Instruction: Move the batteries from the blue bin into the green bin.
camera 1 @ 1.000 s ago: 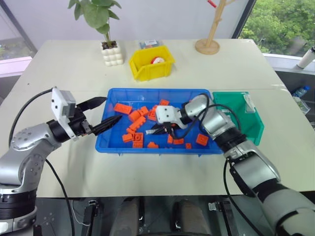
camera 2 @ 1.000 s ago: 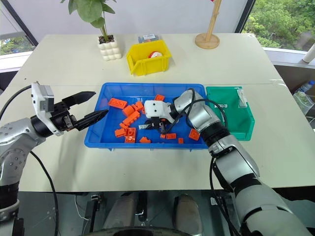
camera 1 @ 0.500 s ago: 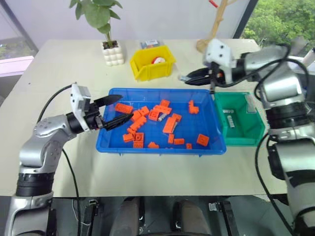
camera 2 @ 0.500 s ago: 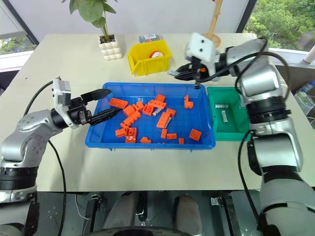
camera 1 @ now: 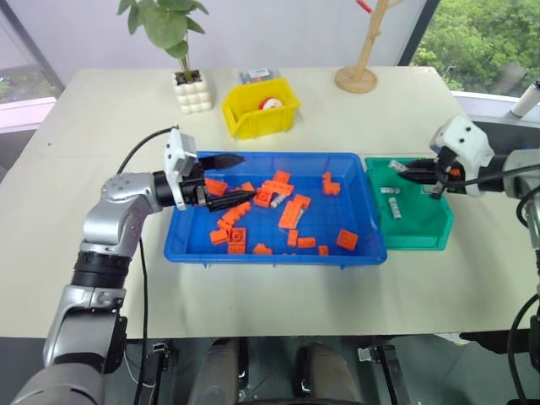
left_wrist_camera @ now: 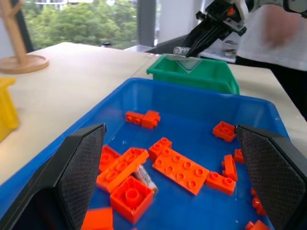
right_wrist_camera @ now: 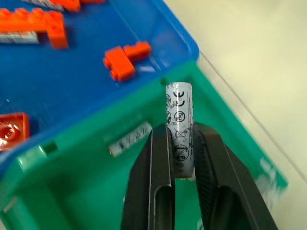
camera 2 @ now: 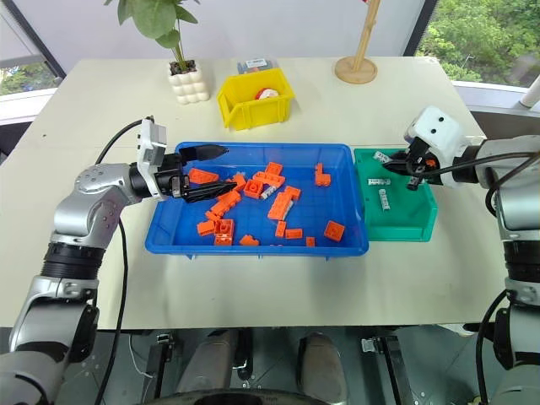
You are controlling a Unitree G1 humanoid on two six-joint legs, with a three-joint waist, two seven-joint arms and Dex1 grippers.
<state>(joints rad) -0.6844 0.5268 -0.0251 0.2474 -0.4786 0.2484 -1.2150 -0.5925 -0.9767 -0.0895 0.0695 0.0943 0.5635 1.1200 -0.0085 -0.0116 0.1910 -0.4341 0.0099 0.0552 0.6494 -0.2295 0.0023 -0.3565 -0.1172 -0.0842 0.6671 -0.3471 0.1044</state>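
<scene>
Now a battery (right_wrist_camera: 179, 129) has been carried from the blue bin (camera 1: 278, 250) over the green bin (camera 1: 422, 232).
It is pinched in the closed right gripper (right_wrist_camera: 180, 143), release pending; the left gripper (camera 1: 226, 180) is spread open, empty, over the orange bricks (camera 1: 291, 213).

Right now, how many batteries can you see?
5 batteries: one in the right pincer over the green bin, two lying in it, two among bricks in the blue bin. Bricks may hide more.
</scene>
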